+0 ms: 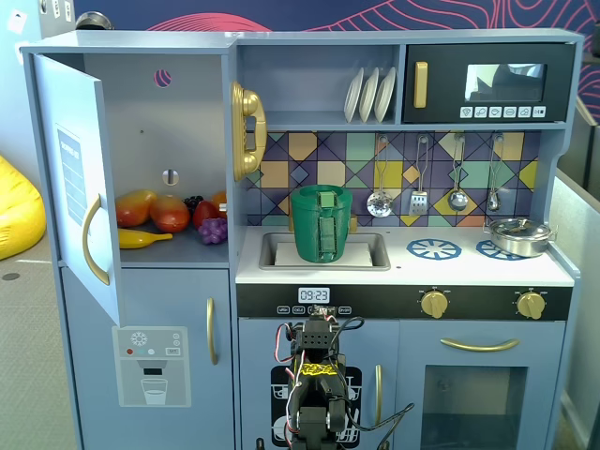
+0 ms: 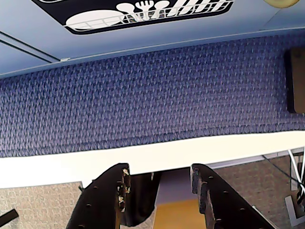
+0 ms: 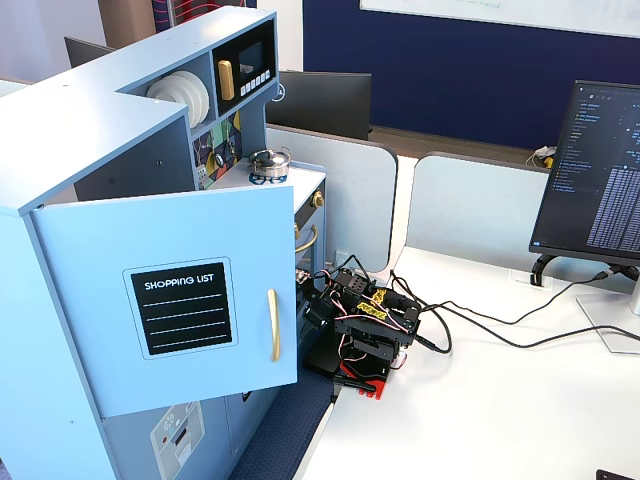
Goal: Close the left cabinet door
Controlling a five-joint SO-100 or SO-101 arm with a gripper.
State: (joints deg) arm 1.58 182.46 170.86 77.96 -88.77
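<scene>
The left cabinet door [image 1: 80, 178] of a toy kitchen stands swung wide open, its curved gold handle [image 1: 90, 240] facing out from the unit's upper left corner in a fixed view; from the side, in a fixed view, the same door [image 3: 170, 300] juts out in front of the kitchen unit, showing its black "SHOPPING LIST" panel [image 3: 182, 308]. Inside the exposed compartment lies a heap of toy fruit [image 1: 169, 217] (a yellow banana and a purple bunch of grapes among them). A green pot [image 1: 322, 223] sits in the sink, and a small steel pan [image 1: 517, 235] rests on the stove top to the right. The robot arm [image 3: 362, 322] is folded low in front of the kitchen's base, well apart from the door. In the wrist view its pincer [image 2: 159, 183] points down toward a blue patterned mat [image 2: 152, 95], the two black fingers parted with nothing between them
</scene>
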